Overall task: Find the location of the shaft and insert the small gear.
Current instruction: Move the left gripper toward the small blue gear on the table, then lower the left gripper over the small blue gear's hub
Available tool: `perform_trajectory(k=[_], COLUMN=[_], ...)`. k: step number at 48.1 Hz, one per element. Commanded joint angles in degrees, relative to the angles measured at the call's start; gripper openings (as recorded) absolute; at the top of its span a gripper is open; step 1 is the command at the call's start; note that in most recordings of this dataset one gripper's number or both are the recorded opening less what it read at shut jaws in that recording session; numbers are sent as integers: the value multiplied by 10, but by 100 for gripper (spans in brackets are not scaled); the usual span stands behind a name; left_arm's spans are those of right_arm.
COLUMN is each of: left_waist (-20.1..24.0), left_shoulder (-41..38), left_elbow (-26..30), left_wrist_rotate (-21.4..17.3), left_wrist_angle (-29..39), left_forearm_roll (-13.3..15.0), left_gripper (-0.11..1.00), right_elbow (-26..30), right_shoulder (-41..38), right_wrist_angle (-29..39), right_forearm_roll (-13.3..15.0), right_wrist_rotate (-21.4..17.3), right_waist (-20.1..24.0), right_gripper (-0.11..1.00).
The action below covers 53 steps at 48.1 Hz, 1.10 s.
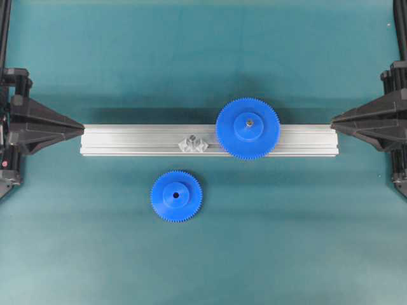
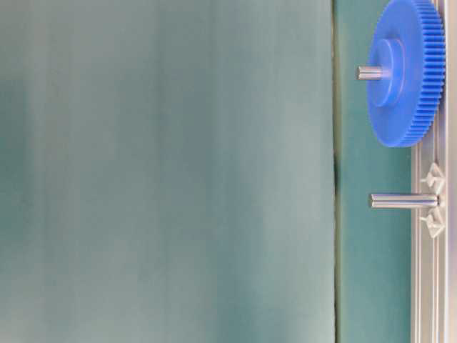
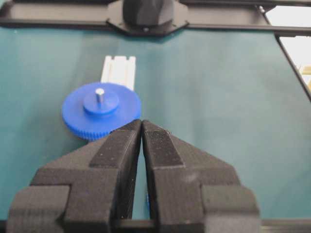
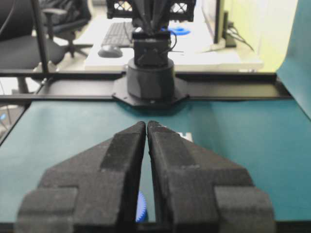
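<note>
The small gear [image 1: 176, 196] is blue with a raised hub and a dark centre hole. It lies flat on the teal mat, in front of the rail. The shaft [image 1: 191, 136] is a short grey pin in a silver faceted mount at the rail's middle; it also shows in the table-level view [image 2: 402, 201]. My left gripper [image 1: 81, 128] is shut and empty at the rail's left end, as the left wrist view [image 3: 141, 121] shows. My right gripper [image 1: 333, 121] is shut and empty at the rail's right end, as the right wrist view [image 4: 146, 123] shows.
The long aluminium rail [image 1: 127, 140] lies across the middle of the mat. The larger blue gear [image 1: 247, 128] sits on its own pin on the rail, right of the shaft; it also shows in the table-level view [image 2: 405, 71] and left wrist view [image 3: 101, 109].
</note>
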<state>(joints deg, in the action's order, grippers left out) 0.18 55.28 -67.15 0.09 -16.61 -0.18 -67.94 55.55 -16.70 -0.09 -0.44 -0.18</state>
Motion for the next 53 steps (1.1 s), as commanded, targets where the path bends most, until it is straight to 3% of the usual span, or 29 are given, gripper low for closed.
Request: perform_trajectory(k=[1,4,6,14,24,41,47,53], left_waist=[-15,-19,-22,-33,-51,-64,-70,-71], left_shoulder=[-17,-30,-40,-87,-179,-316,-353,-390], left_elbow=[6,15,23,63,103,169,192,214], left_wrist_rotate=[24,38,48,81,76,69,60,62], left_wrist_angle=[21,40,47,80,136,179,187,188], left_forearm_roll=[-8,-8,-8,-8,-8,-9,-9,-9], left_gripper=[11,5,-1,-1,-1,-1,13,48], right_elbow=[10,9,10,25,41,40,40,40], right_shoulder=[-4,2,4,5,3,1,2,2], right_wrist_angle=[-3,4,17,112,213,270,285,304], right_forearm_roll=[-2,-12,-18,-20,-19,-18,-18,-18], right_wrist_rotate=[-1,-4,-8,-42,-59,-59,-59,-59], right_waist=[3,3,3,4,3,-12,-17,-18], right_gripper=[16,18,12,2,2,2,2,2])
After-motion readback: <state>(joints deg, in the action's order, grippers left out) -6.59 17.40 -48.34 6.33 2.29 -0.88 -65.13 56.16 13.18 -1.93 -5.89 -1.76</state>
